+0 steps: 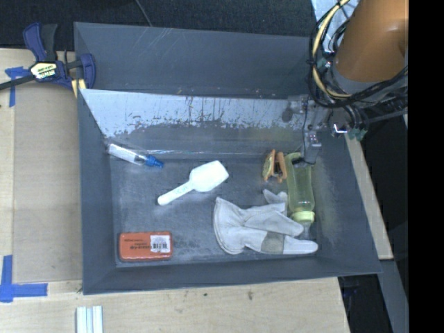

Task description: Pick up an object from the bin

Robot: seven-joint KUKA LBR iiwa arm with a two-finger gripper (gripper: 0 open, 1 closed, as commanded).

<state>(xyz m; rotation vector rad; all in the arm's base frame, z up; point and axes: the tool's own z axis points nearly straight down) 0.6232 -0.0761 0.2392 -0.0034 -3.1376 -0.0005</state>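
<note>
- Six loose things lie on the floor of the grey metal bin [97, 186], well spread rather than heaped
- Reaching in from the far right, the arm with its orange cover [374, 26] and looped cables hangs the gripper [310, 152] low at the far end of a clear yellow-green bottle [301, 193]
- Whether the gripper is open or closed cannot be told, nor whether it touches the bottle
- That bottle lies on its side by the right wall, its near end resting against a grey-white work glove [253, 227]
- Just left of the gripper sits a small brown and orange object [275, 166], too unclear to name
- Mid-bin lies a white plastic scoop [198, 181]
- Far left, a clear pen with a blue tip [133, 156]
- Near left, an orange block with a white barcode label [145, 245]
</note>
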